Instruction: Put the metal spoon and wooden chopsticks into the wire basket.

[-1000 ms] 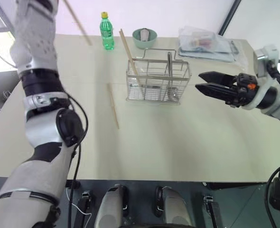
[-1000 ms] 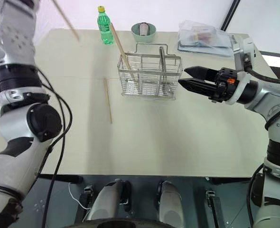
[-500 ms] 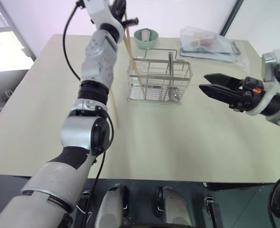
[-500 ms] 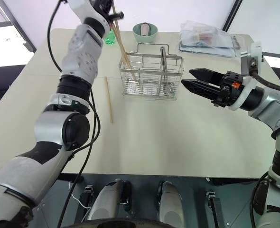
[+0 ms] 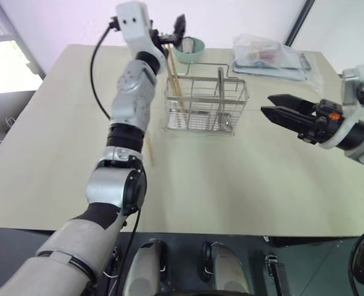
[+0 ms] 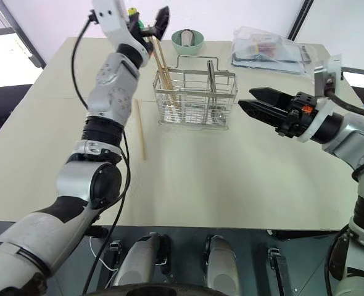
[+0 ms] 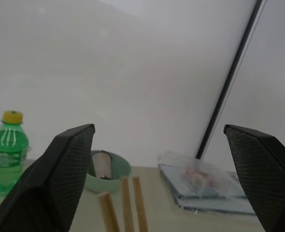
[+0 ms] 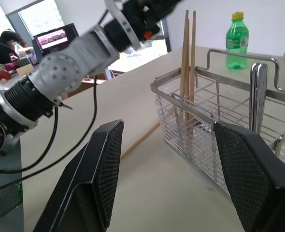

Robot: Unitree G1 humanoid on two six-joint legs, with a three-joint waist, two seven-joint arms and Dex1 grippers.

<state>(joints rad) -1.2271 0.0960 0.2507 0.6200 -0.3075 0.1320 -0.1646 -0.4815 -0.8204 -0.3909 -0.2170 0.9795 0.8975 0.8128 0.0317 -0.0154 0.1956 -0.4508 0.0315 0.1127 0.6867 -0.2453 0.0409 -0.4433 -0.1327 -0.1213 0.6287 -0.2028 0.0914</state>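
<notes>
Pale cream table (image 5: 244, 185) fills the scene, with a white wall behind it. On it stands the wire basket (image 5: 205, 103), and three wooden chopsticks (image 5: 173, 80) now lean inside its left compartment, their tips rising above the rim. One second ago only two sticks stood there, and the left gripper (image 5: 169, 32) held the third one high above the table, out to the left. Since then this arm has come down and to the right, and its fingers have released the stick; in the left wrist view the jaws are spread wide with nothing between them, just above the stick tips. One more chopstick (image 6: 139, 131) lies flat on the table, left of the basket, in the same place as before.

A metal handle (image 6: 210, 77), probably the metal spoon, stands upright in the middle compartment.

At the right side of the basket, a little apart from it, the right gripper (image 6: 251, 100) hovers as before, with its jaws parted and empty, pointing at the basket.

Behind the basket are a pale green bowl (image 6: 188, 42), a green bottle (image 7: 6, 152) and a clear plastic bag (image 6: 269, 50).
</notes>
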